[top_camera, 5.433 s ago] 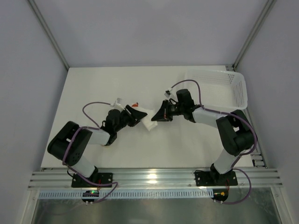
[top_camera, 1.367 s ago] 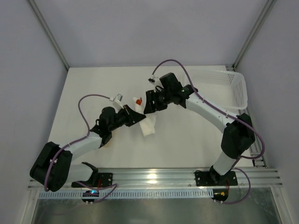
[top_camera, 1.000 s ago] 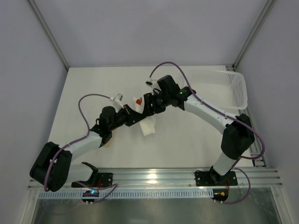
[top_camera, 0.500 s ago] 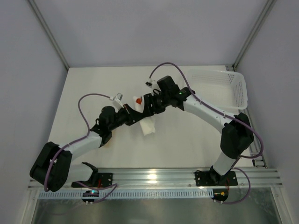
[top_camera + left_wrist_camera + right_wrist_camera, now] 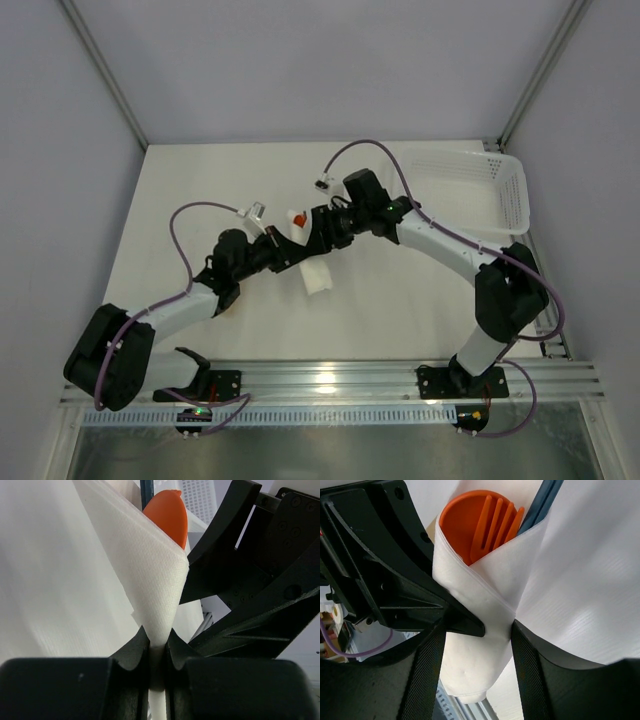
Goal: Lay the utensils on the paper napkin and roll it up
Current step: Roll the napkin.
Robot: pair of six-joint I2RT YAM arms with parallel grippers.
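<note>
While the left fingers (image 5: 156,642) pinch a fold of the thin white paper napkin (image 5: 150,575), clenched flat on it, the right fingers (image 5: 475,630) straddle the wrapped bundle, 1 on each side, and are only part open around the paper. Beyond both sets of fingertips the napkin opens into a loose cone. 3 utensils stick out of it: the round bowl of a small orange plastic spoon (image 5: 460,527), the tines of an orange plastic fork (image 5: 497,520) lying in that bowl, and a slender dark blue stick (image 5: 542,502) just beside them. Whether the bundle touches the white tabletop (image 5: 200,180) is unclear.

Placing looks finished, and rolling is the step in hand, only partly done. The next move calls for 1 side to hold the utensils firm inside the wrap. The other must turn the paper tighter around them, gently, since such thin paper could tear or slip.
</note>
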